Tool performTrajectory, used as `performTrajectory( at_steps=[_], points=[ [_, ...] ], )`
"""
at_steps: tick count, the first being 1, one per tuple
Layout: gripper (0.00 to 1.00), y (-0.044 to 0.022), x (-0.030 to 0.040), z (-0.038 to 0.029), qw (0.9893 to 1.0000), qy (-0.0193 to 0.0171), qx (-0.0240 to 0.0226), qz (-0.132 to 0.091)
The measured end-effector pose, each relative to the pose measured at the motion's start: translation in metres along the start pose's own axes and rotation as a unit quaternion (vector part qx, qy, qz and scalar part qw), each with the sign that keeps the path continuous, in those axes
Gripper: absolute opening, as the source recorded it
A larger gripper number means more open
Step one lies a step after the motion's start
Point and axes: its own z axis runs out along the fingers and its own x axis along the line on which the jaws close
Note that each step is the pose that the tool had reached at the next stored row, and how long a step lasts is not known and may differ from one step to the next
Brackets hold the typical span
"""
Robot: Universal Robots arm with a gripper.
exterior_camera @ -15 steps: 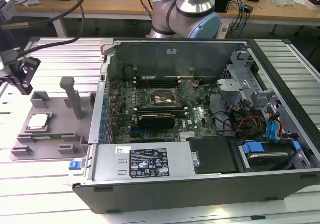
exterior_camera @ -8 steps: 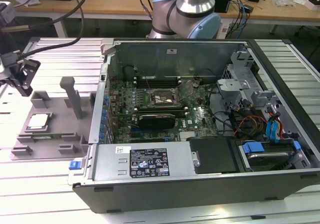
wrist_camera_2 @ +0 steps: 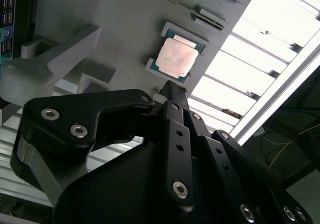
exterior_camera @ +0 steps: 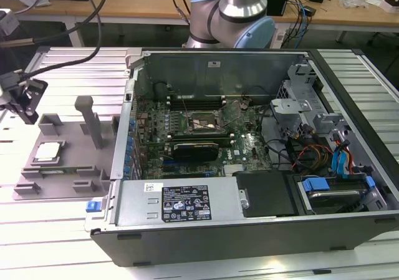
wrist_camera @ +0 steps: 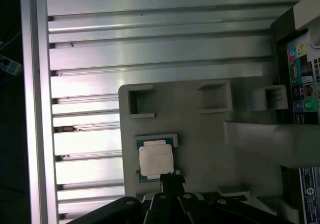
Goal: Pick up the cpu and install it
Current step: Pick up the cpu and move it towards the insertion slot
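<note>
The pincer [wrist_camera_2: 170, 88] hangs near the cpu [wrist_camera_2: 176, 58] without touching it; it is clenched. The cpu lies flat, metal top up, in a recess of the grey tray [exterior_camera: 75, 161] on the desk [exterior_camera: 56, 230], at the exterior view's left of the computer case [exterior_camera: 249, 230]. It is likely light, stiff, slick on top and fragile beneath, so opposite edges suit. Being square, it has no long axis; its sides run with the tray's.

A silvery, softly shining metal top is seen on the cpu [wrist_camera_2: 175, 58]. Matt grey plastic is shown by the tray [wrist_camera_2: 115, 14], ribbed gleaming metal by the table [wrist_camera: 150, 49], and a matt black finish by the gripper [wrist_camera_2: 167, 90].
</note>
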Motion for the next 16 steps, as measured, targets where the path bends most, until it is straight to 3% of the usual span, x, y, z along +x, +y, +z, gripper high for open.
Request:
performTrajectory(
  at_steps=[4, 16],
  points=[
    [0.11, -0.0006, 0.0049, 0.0073, 1.0000, -0.0001, -0.0001, 0.000],
    [0.11, -0.0011, 0.0077, 0.0116, 1.0000, 0.0000, 0.0000, 0.000]
  ],
)
